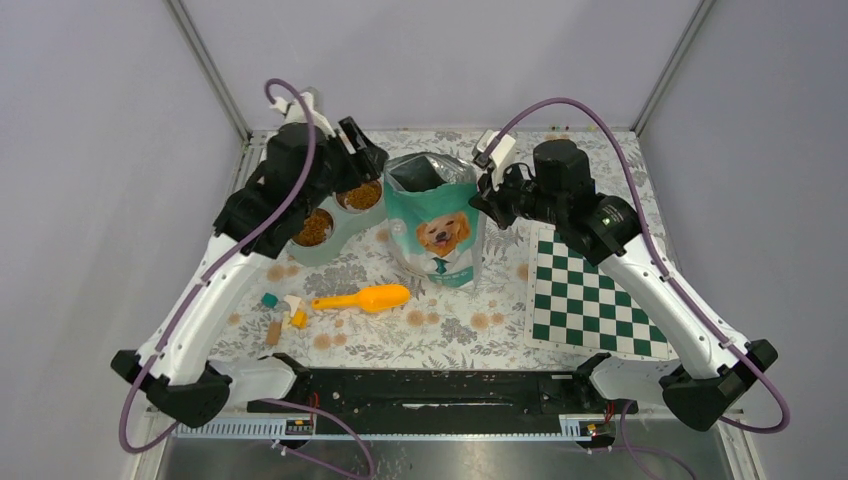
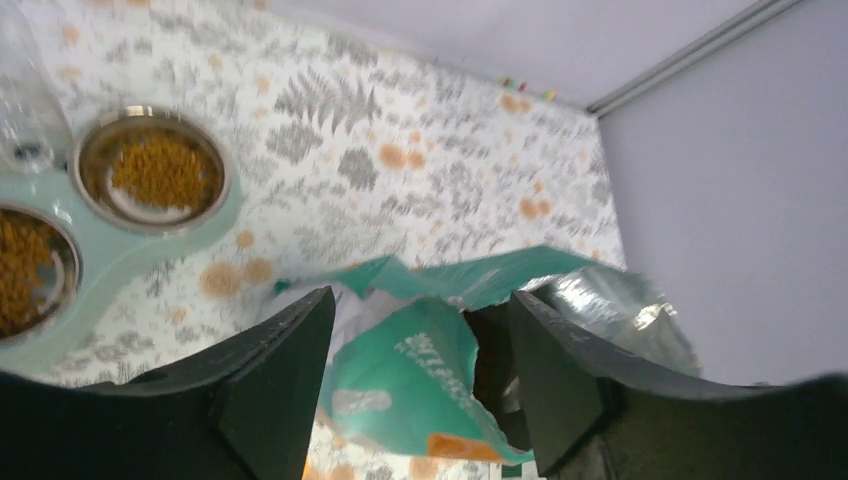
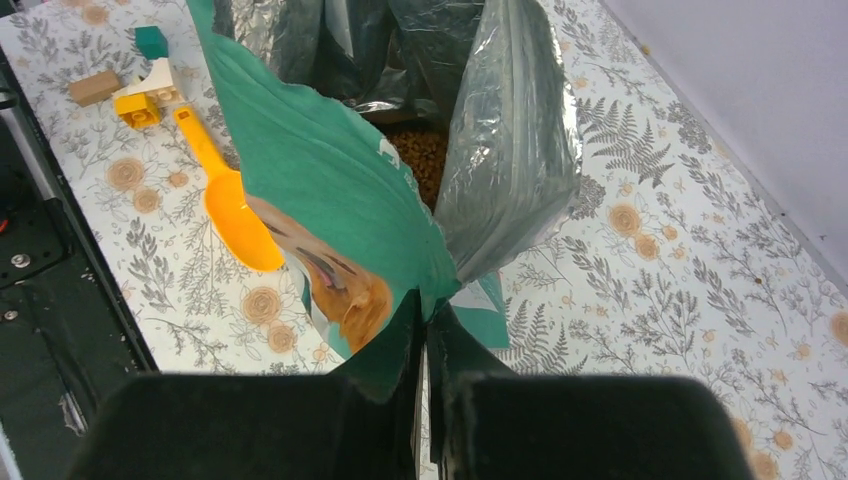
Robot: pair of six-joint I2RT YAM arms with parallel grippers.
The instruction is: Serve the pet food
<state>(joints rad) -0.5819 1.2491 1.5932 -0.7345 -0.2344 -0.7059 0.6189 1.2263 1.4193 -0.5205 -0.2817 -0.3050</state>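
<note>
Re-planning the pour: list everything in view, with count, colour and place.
pet food bag: one, teal with a dog picture, standing open at centre
pet food: brown-orange kibble, in both feeder bowls and inside the bag
feeder: one, pale green with two steel bowls, left of the bag
scoop: one, orange, lying front-left of the bag
blocks: four, teal, white, yellow, tan, left of the scoop
chessboard mat: one, green and white, right of the bag
left gripper: open, over the feeder
right gripper: shut on the bag's top edge
</note>
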